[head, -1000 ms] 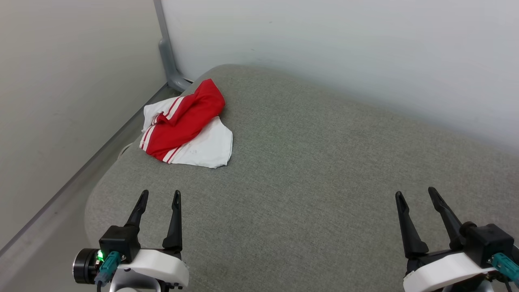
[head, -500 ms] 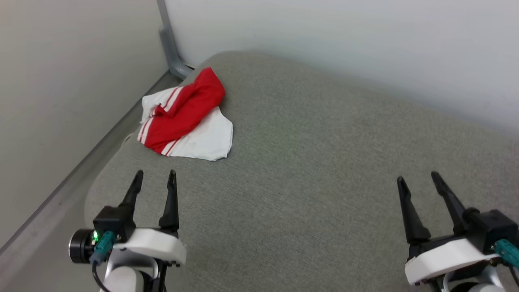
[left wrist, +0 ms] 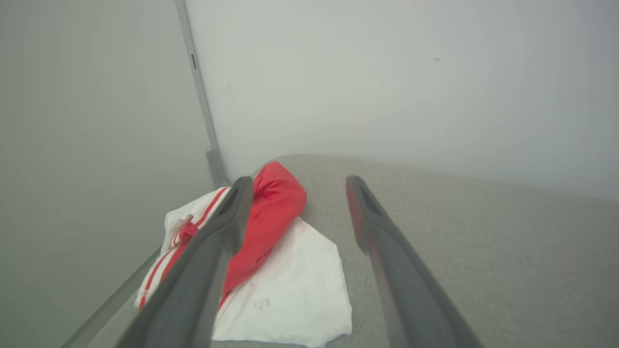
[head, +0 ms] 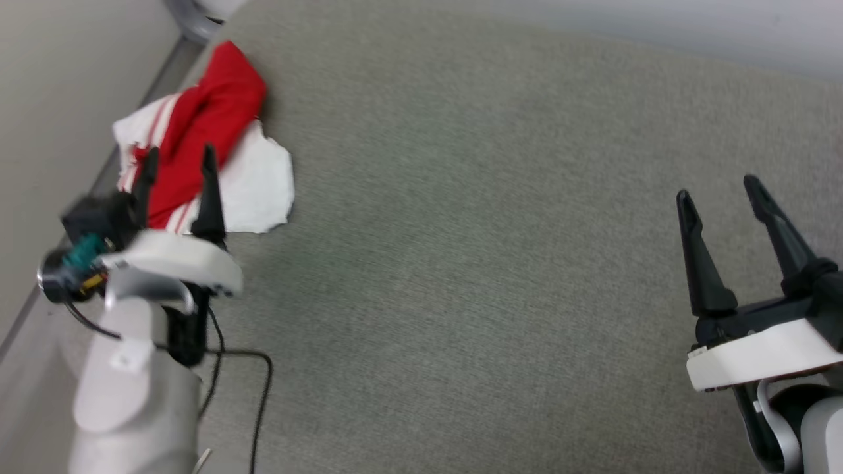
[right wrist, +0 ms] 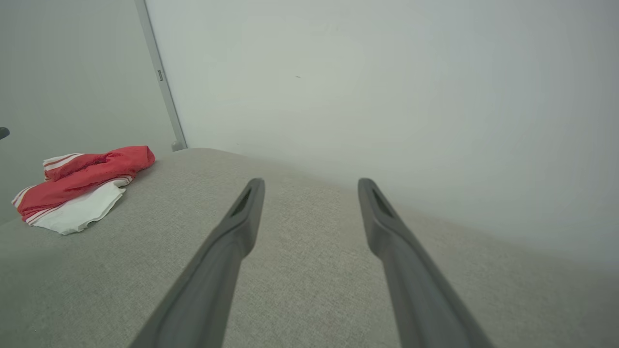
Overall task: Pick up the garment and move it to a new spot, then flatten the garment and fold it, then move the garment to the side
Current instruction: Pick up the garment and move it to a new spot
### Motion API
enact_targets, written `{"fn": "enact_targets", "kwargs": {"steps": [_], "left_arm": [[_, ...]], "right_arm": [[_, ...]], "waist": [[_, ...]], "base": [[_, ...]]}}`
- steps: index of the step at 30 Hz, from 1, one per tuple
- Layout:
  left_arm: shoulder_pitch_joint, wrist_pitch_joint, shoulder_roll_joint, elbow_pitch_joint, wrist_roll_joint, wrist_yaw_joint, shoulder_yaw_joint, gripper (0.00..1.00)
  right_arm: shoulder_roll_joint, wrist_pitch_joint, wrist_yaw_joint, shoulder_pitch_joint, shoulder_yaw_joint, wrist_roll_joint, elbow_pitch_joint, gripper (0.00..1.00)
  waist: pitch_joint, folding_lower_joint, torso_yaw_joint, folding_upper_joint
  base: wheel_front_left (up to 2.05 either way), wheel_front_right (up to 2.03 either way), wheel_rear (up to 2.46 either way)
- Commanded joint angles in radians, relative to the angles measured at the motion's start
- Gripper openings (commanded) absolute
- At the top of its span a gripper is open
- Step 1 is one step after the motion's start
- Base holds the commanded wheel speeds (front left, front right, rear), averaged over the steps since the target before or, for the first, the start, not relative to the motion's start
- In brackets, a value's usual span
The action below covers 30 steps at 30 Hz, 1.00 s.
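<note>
The grey fabric surface (head: 461, 230) meets a pale wall, with the garment (head: 217, 125) crumpled at its far left corner. The left tool (head: 180, 153), fingers spread, points at the garment. The right tool (head: 716, 187), also spread, hovers well apart.

The garment (head: 217, 112) lies at the cushion's (head: 461, 263) far-left corner, near the wall (left wrist: 387, 72).

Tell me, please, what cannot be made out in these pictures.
- Head view: blur smears the left gripper, so whether it touches the garment is unclear.
- Left wrist view: its left finger hides part of the garment's striped side; the mark on the white panel is too small to read.
- All views: the garment lies bunched, hiding its type and shape.
- Head view: the frame edge cuts off the arm behind the right gripper.
</note>
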Motion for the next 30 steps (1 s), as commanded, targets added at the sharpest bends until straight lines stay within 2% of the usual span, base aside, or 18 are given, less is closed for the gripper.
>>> {"fn": "enact_targets", "kwargs": {"steps": [1, 4, 8, 15, 20, 25, 30], "left_arm": [[-0.045, 0.015, 0.021, 0.024, -0.013, -0.004, 0.008, 1.00], [-0.143, 0.059, 0.074, 0.083, -0.056, -0.015, 0.027, 1.00], [-0.256, 0.168, 0.159, 0.141, -0.106, -0.023, 0.039, 1.00], [-0.385, 0.500, 0.312, 0.244, -0.211, -0.027, 0.028, 1.00], [-0.410, 0.699, 0.388, 0.293, -0.296, -0.027, 0.027, 1.00], [-0.381, 0.837, 0.426, 0.362, -0.339, -0.020, 0.040, 1.00], [-0.328, 0.949, 0.398, 0.449, -0.378, 0.001, 0.048, 1.00]], "right_arm": [[-0.006, 0.004, 0.000, -0.024, 0.002, -0.001, -0.014, 1.00], [-0.012, 0.010, 0.000, -0.053, 0.004, 0.003, -0.035, 1.00], [-0.018, 0.016, 0.000, -0.088, 0.008, 0.002, -0.066, 1.00], [-0.019, 0.014, 0.000, -0.132, 0.013, 0.005, -0.098, 1.00], [-0.013, 0.006, 0.000, -0.151, 0.017, 0.009, -0.092, 1.00], [-0.012, -0.001, 0.000, -0.168, 0.023, 0.016, -0.085, 1.00], [-0.012, -0.005, 0.000, -0.173, 0.023, 0.019, -0.083, 1.00]], "waist": [[0.086, -0.0001, -0.068, 0.0000], [0.138, -0.0001, -0.099, 0.0000], [0.202, -0.0001, -0.135, 0.0000], [0.293, -0.0001, -0.180, 0.0000], [0.341, -0.0001, -0.201, 0.0000], [0.369, -0.0001, -0.218, 0.0000], [0.379, -0.0001, -0.228, 0.0000]], "base": [[0.00, 0.00, 0.00], [0.00, 0.00, 0.00], [0.00, 0.00, 0.00], [0.00, 0.00, 0.00], [0.00, 0.00, 0.00], [0.00, 0.00, 0.00], [0.00, 0.00, 0.00]]}}
